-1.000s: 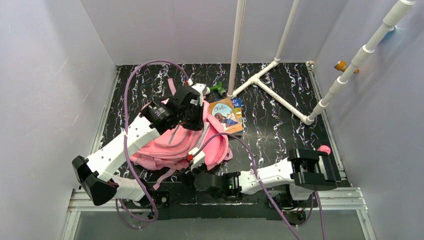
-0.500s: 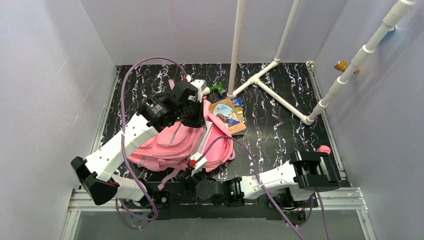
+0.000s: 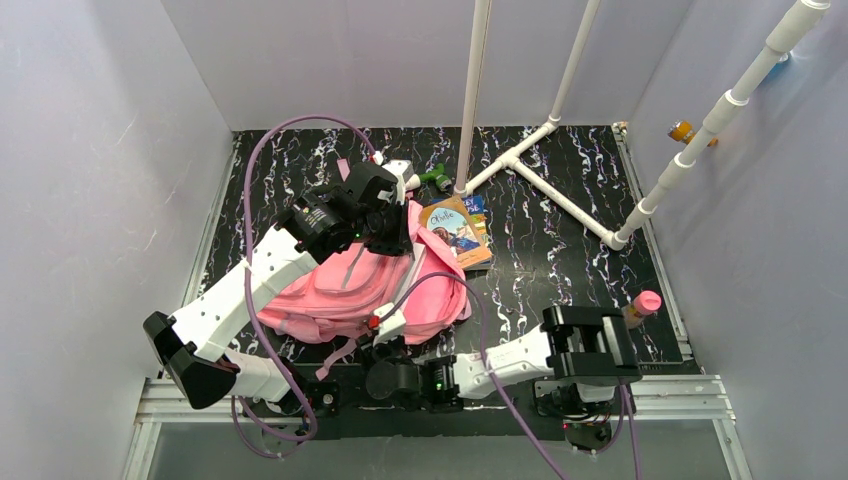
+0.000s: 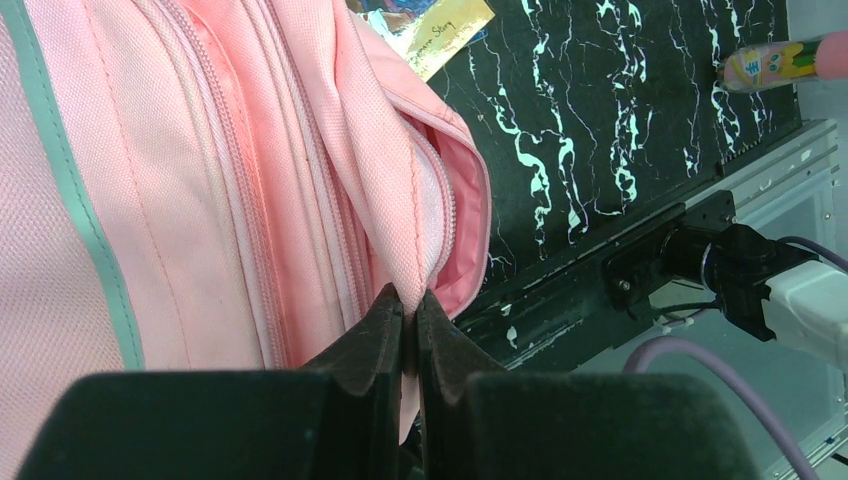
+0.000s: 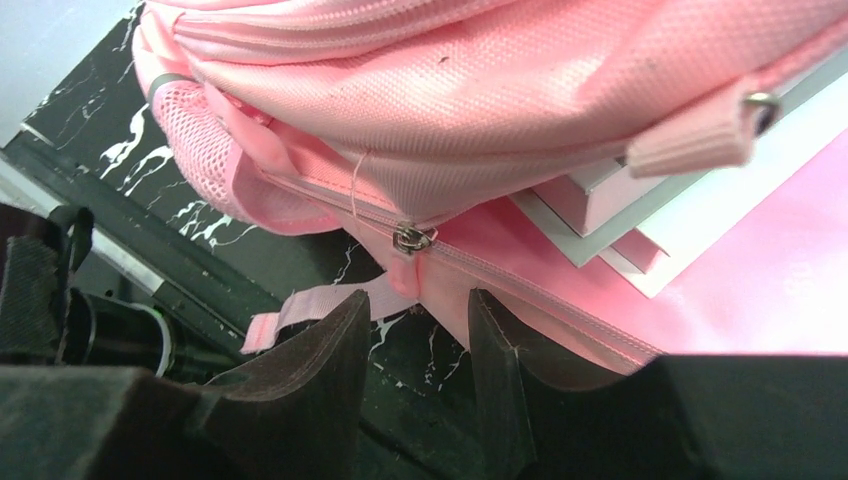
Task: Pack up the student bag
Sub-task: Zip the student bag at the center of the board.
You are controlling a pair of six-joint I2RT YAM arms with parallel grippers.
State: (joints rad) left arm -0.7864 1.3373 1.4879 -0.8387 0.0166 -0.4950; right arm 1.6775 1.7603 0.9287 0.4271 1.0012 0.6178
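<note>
One student bag [image 3: 345,290], soft pink with a grey strip, lying left of centre on the black marbled table [image 3: 560,250], close to the near edge and between the two arms. One zipper slider [image 5: 410,238] at the near seam, with one loose pink strap [image 5: 305,308] trailing below it onto the table. Main opening gaping toward the right wrist camera; flat white and pink sheets or boards [image 5: 640,210] stacked inside, exact count not discernible.

Left end effector [image 4: 410,300]: clenched, both fingertips pressed together on one raised fold of pink fabric beside the open zipper track.

Right end effector [image 5: 415,310]: released, two dark fingers apart, low at the near edge of the bag, gap directly below the zipper slider; contact with the fabric not discernible.

One picture book [image 3: 452,232] with an orange cover, flat on the table, touching or just beside the far right side of the bag; edge of a second, blue cover [image 3: 474,207] showing beneath it. One small green object [image 3: 436,180] beyond the books, beside the foot of one white pipe frame [image 3: 530,165]. One pink-capped tube [image 3: 640,304] at the right near edge of the table, well apart from the bag. One small orange item [image 3: 683,131] against the right wall.
</note>
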